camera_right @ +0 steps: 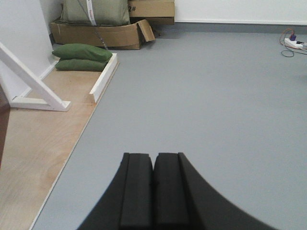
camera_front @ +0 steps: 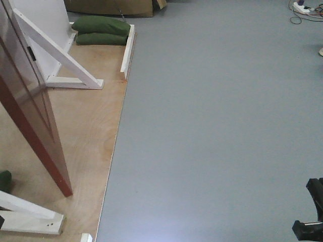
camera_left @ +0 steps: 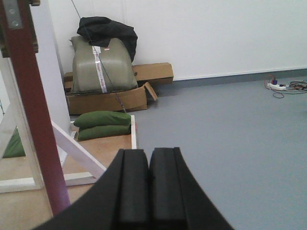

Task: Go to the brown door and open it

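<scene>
Smooth grey floor across most of each view, bordered at left by a pale plywood platform. Plain white wall at the back of the left wrist view.

At bottom centre of the left wrist view, the left gripper: black pads pressed flat together, nothing pinched. At bottom centre of the right wrist view, the right gripper: likewise pad against pad, empty. Probably kept shut for nudging rather than grasping, and carried low and forward while the base manoeuvres.

Just beyond the left gripper, up the left edge of that view, the glossy reddish-brown wooden door, seen edge-on, with a silver latch plate at upper left. In the front view, slanting from the top left corner down to the plywood. Apparently swung well out from its frame already. Handle partly in sight on both sides of the door edge, beside the latch plate.

Further out, white diagonal wooden braces at upper left of the front view, footed on the plywood, presumably to prop the frame. Behind them two stacked dark green sandbags, likely ballast. Beyond, at upper left of the left wrist view, an olive sack on an open cardboard box. White power strip with cables in the upper right corner.

In the way: the platform's raised lip, a white edging strip, and brace feet close to the door's sweep.
</scene>
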Motion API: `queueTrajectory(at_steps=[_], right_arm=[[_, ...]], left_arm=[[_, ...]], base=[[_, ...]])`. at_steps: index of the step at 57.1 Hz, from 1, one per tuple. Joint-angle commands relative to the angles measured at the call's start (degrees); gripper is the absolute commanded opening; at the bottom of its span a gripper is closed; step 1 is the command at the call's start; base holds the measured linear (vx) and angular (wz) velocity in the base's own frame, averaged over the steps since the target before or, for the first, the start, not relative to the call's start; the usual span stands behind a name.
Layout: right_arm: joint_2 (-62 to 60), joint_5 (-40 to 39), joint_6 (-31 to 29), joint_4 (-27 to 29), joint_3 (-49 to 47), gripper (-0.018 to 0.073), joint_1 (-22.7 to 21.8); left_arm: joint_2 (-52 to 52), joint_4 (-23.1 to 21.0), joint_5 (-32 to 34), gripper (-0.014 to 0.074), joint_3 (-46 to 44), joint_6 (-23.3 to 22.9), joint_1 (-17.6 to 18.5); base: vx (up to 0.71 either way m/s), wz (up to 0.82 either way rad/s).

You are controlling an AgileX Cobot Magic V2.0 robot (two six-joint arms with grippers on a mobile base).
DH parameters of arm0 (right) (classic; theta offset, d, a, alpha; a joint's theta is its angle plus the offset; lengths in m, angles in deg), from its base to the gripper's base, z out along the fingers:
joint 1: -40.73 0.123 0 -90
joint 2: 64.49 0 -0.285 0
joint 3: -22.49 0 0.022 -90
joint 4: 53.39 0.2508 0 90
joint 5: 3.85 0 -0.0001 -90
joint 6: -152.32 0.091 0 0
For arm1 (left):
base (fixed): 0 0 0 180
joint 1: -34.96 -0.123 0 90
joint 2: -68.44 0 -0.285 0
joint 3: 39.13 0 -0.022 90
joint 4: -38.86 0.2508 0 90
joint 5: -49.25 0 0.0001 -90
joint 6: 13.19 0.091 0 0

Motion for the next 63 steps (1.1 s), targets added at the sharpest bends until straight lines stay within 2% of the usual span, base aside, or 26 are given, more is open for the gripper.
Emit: queueTrajectory(at_steps=[1,63], right_arm=[[-0.32,-4.57,-0.45,-0.21,0.19,0.0000,0.08],[-0.32,-4.42,-0.45,-0.21,0.19,0.0000,0.08]], left_arm=[[-0.77,-0.42,4.26,-0.0006,-0.95,-0.07,0.12],[-0.77,-0.42,4.26,-0.0006,-0.95,-0.07,0.12]], base=[[0.37,-0.10],[0.32,-0.02]])
